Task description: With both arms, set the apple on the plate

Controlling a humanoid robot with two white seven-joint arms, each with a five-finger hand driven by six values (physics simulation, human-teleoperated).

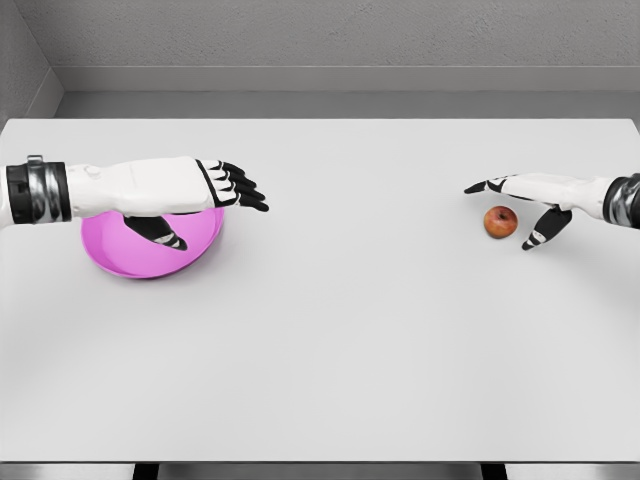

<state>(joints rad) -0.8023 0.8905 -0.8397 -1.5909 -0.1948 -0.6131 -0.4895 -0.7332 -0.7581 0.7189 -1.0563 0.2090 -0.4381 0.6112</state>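
Reaching for the fruit: the right hand (520,210) sits around the small round red apple (501,222) on the right side of the bench (350,350), fingers spread, thumb low on the apple's right and the other fingers stretched above it.
Contact: none certain; at this size I cannot tell whether any fingertip touches the skin, though it looks just apart.
Apple's place: resting on the flat white bench, well apart from the plate.
Plate: the shallow magenta round plate (140,262) lies at the far left, partly hidden by the left arm.
Left hand (215,195): hovering over the plate, fingers relaxed and extended, holding nothing.
Step in hand: the grasp, not yet closed.
Next move calls for: curling the right fingers around the apple, lifting it clear, then carrying it leftward, probably handing it to the left hand mid-bench.
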